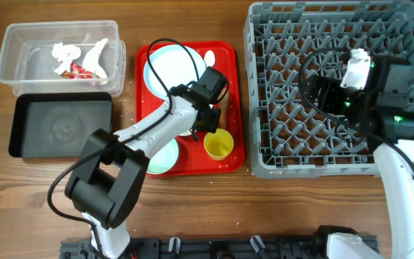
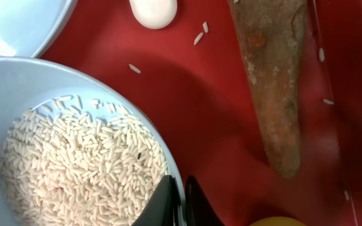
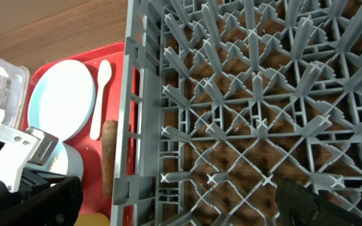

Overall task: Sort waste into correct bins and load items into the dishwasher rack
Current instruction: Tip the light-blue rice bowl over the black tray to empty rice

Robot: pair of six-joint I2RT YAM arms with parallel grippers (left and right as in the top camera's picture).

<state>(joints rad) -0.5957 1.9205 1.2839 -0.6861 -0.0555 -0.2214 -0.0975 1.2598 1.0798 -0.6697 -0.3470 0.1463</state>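
My left gripper [image 1: 205, 121] [image 2: 180, 202] is over the red tray, shut on the rim of the pale blue bowl [image 2: 17, 88], which holds white rice [image 2: 80, 166]. The brown stick [image 2: 275, 81] [image 3: 109, 157] lies to its right, with the white spoon [image 1: 210, 57] [image 2: 153, 9] and the pale blue plate [image 1: 169, 68] [image 3: 61, 97] beyond. The yellow cup [image 1: 218, 144] and the mint-green bowl [image 1: 165, 155] stand at the tray's front. My right gripper [image 1: 323, 92] [image 3: 168, 207] is open and empty over the grey rack [image 1: 322, 170] [image 3: 137, 94]. Crumpled paper and wrapper [image 1: 77, 59] lie in the clear tub [image 1: 9, 57].
The black tray [image 1: 60, 126] sits in front of the clear tub at the left. The flat red tray [image 1: 230, 164] lies between the bins and the rack. Loose rice grains [image 2: 198, 37] are scattered on the red tray.
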